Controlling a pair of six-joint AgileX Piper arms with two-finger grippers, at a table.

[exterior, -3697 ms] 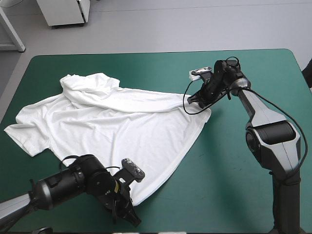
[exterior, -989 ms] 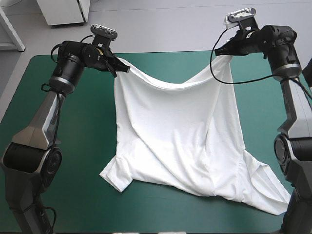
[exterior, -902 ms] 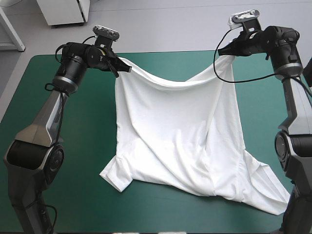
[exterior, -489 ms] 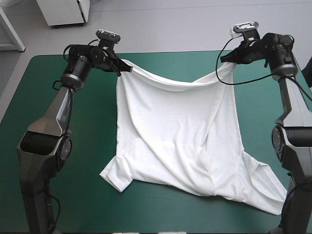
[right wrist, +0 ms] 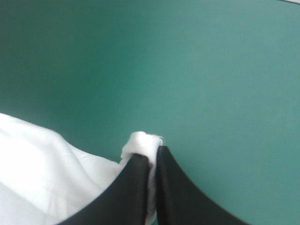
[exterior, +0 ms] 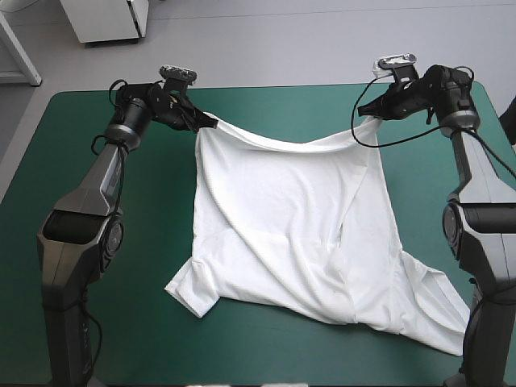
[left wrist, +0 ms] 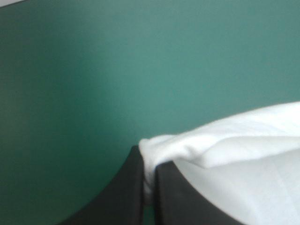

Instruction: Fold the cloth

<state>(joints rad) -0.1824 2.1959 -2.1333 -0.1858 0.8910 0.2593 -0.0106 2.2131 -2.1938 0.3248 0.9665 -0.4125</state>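
Teal-green cover (exterior: 274, 105) w/ the white T-shirt (exterior: 290, 226) running down its middle: hem end raised near the far edge, sleeves flat toward the near edge. Left gripper (exterior: 208, 122) is clamped on one hem corner, right gripper (exterior: 364, 110) on the other, cloth sagging btwn them. Risk: each pinch holds only a small bunch, so a hard tug could slip a corner out and skew the fold

Plain white T-shirt (exterior: 298, 226), teal-green cover (exterior: 242, 347) (fingers (left wrist: 119, 201) black).
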